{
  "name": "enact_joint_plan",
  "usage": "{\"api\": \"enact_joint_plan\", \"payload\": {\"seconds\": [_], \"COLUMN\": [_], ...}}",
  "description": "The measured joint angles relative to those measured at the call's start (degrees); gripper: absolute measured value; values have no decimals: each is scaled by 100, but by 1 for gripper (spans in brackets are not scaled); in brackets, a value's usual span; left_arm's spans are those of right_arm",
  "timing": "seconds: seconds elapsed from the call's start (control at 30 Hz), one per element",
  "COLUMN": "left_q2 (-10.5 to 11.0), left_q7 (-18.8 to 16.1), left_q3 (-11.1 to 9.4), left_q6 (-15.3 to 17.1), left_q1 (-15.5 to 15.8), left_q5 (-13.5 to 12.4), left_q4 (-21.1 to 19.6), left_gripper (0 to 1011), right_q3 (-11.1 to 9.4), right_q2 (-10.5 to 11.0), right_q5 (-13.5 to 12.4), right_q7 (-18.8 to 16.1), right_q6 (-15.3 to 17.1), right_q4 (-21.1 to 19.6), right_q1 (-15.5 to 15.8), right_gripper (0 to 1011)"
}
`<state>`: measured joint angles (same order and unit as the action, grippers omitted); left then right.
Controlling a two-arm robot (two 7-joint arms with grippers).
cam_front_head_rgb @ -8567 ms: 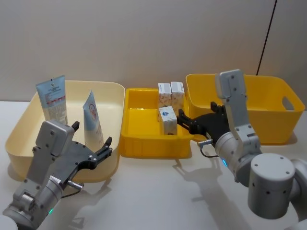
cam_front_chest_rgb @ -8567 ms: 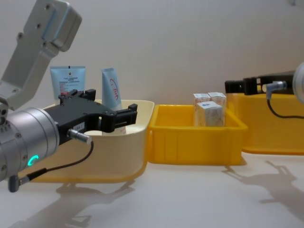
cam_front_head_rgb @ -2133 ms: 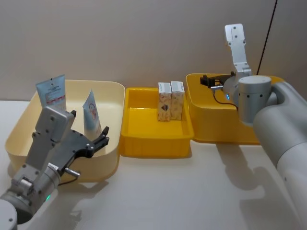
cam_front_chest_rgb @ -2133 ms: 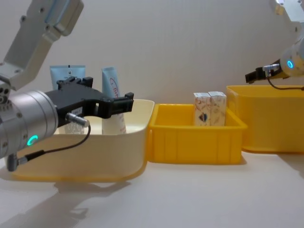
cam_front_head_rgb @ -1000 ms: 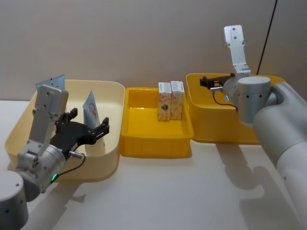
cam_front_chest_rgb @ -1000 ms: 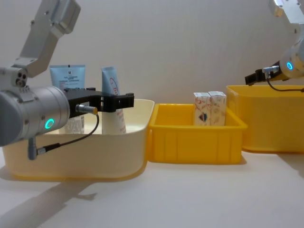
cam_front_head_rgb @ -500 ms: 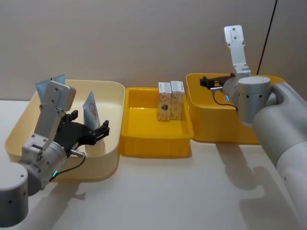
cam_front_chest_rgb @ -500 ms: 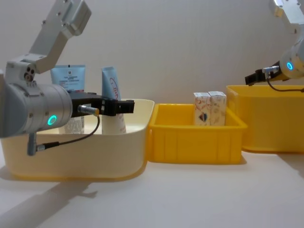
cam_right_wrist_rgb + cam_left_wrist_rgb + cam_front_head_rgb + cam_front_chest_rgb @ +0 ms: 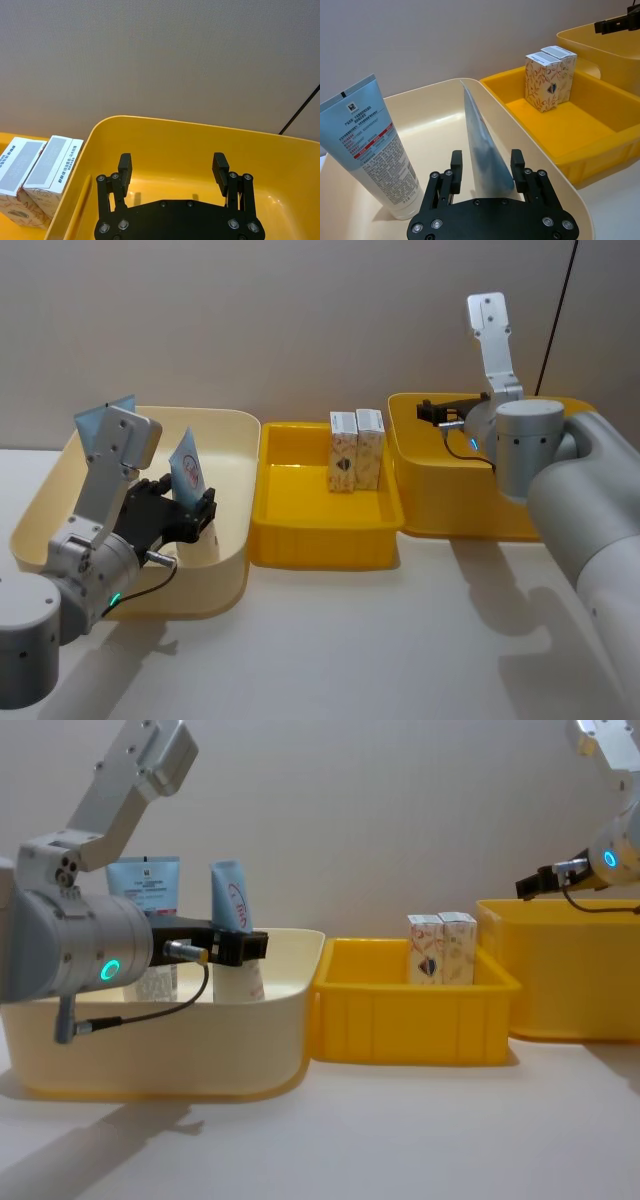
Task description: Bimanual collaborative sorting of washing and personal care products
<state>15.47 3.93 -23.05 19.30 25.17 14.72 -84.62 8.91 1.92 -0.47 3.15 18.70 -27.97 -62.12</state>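
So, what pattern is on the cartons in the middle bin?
The cartons show a brown leafy print on white, clearest in the left wrist view.

Two pale-blue squeeze tubes are standing cap-down in the cream bin [image 9: 215, 413] at the left of the head view. The rear tube [image 9: 100, 420], carrying red and dark print, is leaning slightly near the bin's back-left corner. The front tube [image 9: 190, 472], bearing a red mark, is standing upright between the spread fingers of the left pincer [image 9: 486, 157]. Two white cartons with patterned print, the nearer carton [image 9: 343, 452] and the farther carton [image 9: 369, 445], are standing upright and touching, side by side, at the rear of the middle yellow bin [image 9: 320, 545].
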Motion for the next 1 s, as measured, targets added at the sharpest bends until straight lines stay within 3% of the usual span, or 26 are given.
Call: {"api": "enact_joint_plan", "payload": {"seconds": [0.3, 1.0], "left_q2": [4, 4], "left_q7": [-5, -12], "left_q3": [-6, -9], "left_q6": [42, 74], "left_q1": [15, 27], "left_q5": [-14, -27], "left_q4": [-1, -1], "left_gripper": [349, 267], "right_q3": [0, 0], "right_q2": [0, 0], "right_q5": [0, 0], "right_q7": [0, 0], "right_q6": [0, 0], "right_q4": [0, 0], "right_q1": [0, 1], "right_gripper": [1001, 1001]}}
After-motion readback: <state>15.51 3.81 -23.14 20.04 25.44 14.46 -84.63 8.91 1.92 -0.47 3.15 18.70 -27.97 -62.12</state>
